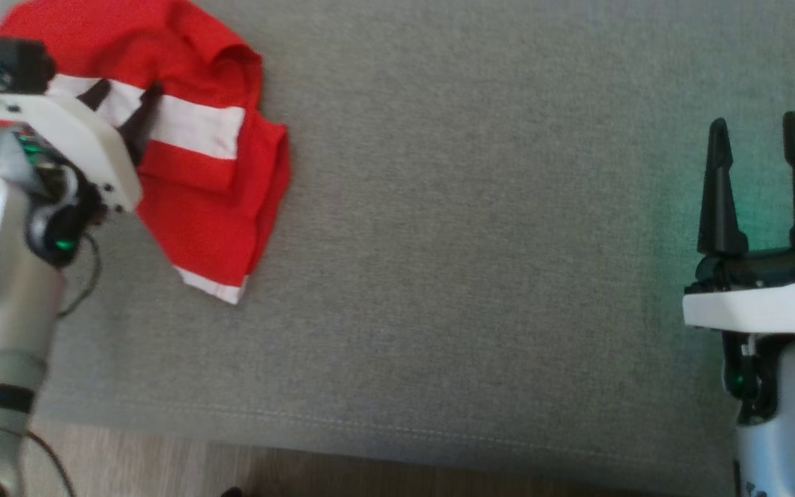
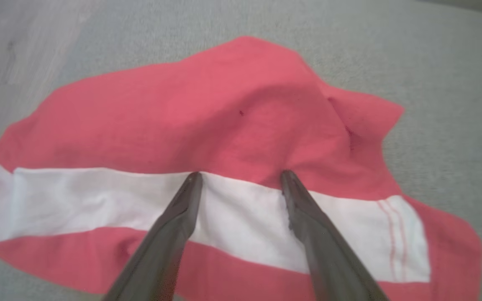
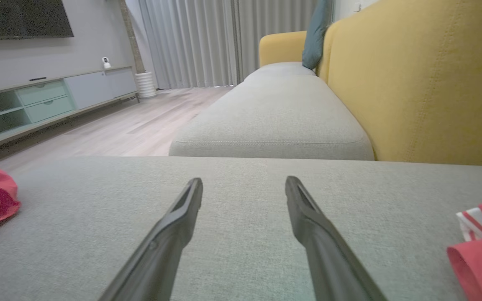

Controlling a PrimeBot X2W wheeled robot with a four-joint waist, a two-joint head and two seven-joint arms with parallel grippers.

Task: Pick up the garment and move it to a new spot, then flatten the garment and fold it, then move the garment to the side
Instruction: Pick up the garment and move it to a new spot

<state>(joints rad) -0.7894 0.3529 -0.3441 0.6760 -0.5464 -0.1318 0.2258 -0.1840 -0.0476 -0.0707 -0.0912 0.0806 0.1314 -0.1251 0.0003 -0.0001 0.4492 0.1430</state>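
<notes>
Hovering left tool (image 1: 125, 103) over the red garment (image 1: 211, 207), fingers spread | sofa seat (image 1: 473, 276) far-left corner | right tool (image 1: 756, 138) spread too, far off

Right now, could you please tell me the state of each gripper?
Left gripper: open, tips over the white stripe of the garment.
Right gripper: open, holding nothing.

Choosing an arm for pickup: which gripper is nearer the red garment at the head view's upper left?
Left. The left gripper is over the garment, fingers spread at its white stripe; the right gripper is far across the grey cushion.
</notes>
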